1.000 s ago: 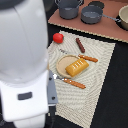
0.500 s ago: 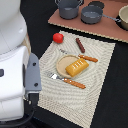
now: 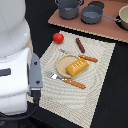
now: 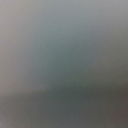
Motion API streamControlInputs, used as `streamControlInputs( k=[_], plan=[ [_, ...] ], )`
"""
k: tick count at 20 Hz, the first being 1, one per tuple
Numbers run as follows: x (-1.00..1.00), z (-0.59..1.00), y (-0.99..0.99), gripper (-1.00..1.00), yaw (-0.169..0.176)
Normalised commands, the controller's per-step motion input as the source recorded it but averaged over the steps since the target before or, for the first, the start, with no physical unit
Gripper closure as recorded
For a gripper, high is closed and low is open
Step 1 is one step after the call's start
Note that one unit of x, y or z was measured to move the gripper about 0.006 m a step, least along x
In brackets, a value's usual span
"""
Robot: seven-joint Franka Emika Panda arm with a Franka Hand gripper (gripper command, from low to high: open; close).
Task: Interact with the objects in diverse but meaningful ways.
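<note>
Left to right on placemat (image 3: 92,95): red tomato (image 3: 58,37) at ten o'clock of plate (image 3: 62,68), yellow bread block (image 3: 77,67) on plate, brown sausage stick (image 3: 80,45) at twelve o'clock; pincer seen at left, partly open; best approached from above, slowly, clear of fork (image 3: 67,80).

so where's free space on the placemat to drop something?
Bare weave on the placemat toward the exterior view's right of the plate, and the near strip below the fork. Crowded around the plate: bread block on it, knife beside it, sausage and tomato beyond. Tool visible.
</note>
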Motion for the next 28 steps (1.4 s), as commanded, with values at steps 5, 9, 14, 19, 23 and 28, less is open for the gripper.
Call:
streamControlInputs(
  k=[5, 9, 14, 19, 23, 28],
  plan=[
    [-0.51, -0.24, 0.63, 1.00, 0.000],
    [-0.65, -0.04, 0.67, 1.00, 0.000],
    [-0.69, -0.01, 0.70, 1.00, 0.000],
    [-0.70, -0.02, 0.71, 1.00, 0.000],
    [-0.80, -0.11, 0.68, 1.00, 0.000],
    [-0.87, -0.20, 0.67, 1.00, 0.000]
  ],
)
